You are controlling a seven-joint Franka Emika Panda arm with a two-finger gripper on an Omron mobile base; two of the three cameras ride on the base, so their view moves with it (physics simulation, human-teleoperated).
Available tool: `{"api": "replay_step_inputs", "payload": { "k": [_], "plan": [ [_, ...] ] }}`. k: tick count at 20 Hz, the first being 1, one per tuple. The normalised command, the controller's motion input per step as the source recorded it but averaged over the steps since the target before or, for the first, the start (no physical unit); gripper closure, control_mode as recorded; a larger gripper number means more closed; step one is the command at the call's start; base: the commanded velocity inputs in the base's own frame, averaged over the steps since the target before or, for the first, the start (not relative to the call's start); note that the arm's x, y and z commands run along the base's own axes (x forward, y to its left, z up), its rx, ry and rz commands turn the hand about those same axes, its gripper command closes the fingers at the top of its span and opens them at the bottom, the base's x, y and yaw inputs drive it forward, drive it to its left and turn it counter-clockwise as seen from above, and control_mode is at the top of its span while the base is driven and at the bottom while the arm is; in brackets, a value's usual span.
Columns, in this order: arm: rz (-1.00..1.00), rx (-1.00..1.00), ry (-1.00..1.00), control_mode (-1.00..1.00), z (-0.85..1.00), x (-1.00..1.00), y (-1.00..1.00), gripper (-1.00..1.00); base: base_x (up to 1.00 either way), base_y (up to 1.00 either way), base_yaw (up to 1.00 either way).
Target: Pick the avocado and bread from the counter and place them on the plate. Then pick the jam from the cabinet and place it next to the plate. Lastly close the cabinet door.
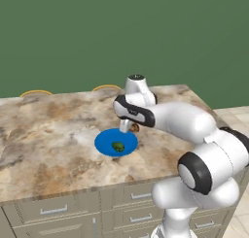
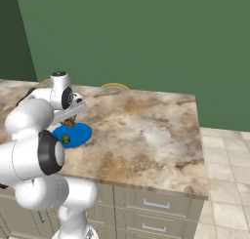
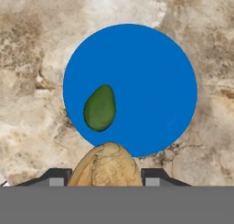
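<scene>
The blue plate (image 1: 108, 141) (image 2: 80, 132) (image 3: 151, 81) lies on the marbled counter (image 1: 48, 135) (image 2: 146, 130). On the plate rests the dark green avocado (image 1: 118, 146) (image 2: 66, 139) (image 3: 99, 108). My gripper (image 1: 131, 127) (image 2: 70, 122) (image 3: 106, 177) is shut on the tan-brown bread (image 1: 134, 127) (image 2: 71, 122) (image 3: 106, 166), held a little above the plate's edge. In the hand view the bread sits between the two dark fingertips (image 3: 57, 178), overlapping the plate's near rim. The jam, cabinet and cabinet door are out of view.
Beige drawers (image 1: 53, 210) (image 2: 156, 204) with silver handles run below the counter's front edge. Two yellow-rimmed round things (image 1: 35, 93) (image 1: 107, 88) (image 2: 114, 86) peek over the far edge. A green wall stands behind; tiled floor (image 2: 224, 174) lies to the right.
</scene>
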Motion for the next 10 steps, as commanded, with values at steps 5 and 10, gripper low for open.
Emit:
{"api": "replay_step_inputs", "payload": {
  "k": [5, 10],
  "plan": [
    [0.05, 0.0, 0.0, -1.0, -0.19, 0.15, 0.06, 1.0, 0.0, 0.0, 0.0],
    [0.04, 0.0, 0.0, -1.0, -0.24, 0.16, 0.07, 1.0, 0.0, 0.0, 0.0]
  ]
}}
